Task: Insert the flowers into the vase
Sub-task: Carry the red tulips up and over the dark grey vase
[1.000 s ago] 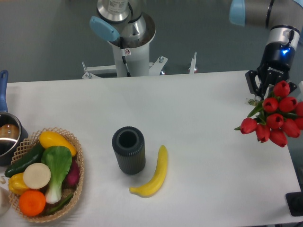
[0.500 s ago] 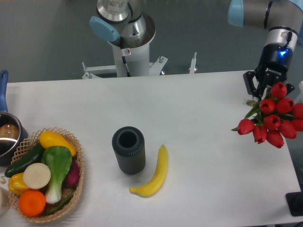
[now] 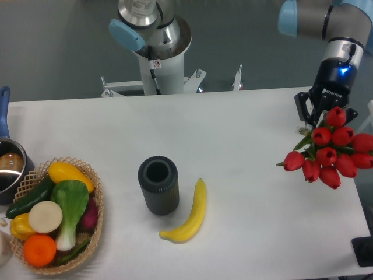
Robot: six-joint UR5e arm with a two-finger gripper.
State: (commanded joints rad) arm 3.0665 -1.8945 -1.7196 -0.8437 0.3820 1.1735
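Step in hand: carrying of the flowers (image 3: 329, 154), judged; bunch held up near the right edge of the tabletop (image 3: 233, 134), insertion not yet done.
Gripper (image 3: 317, 116): at the far right corner, jaws clenched on the green stems just below the wrist; buds facing up toward the near side.
Flowers: about ten red tulip buds, clustered, stems running down beneath the buds; well apart from the vase (image 3: 158, 185).
Vase: dark ribbed cylinder, upright, mouth open upward, near the middle of the tabletop, toward the near edge.
Neighbours: banana (image 3: 190, 214) just beside the vase on its right; basket (image 3: 96, 204) of vegetables at the near left corner; pot (image 3: 9, 166) at the left edge.
Next move, judged: travel leftward across to above the vase mouth, stems kept downward, then a straight lowering; bunch wider than the mouth, so only stems likely to fit.
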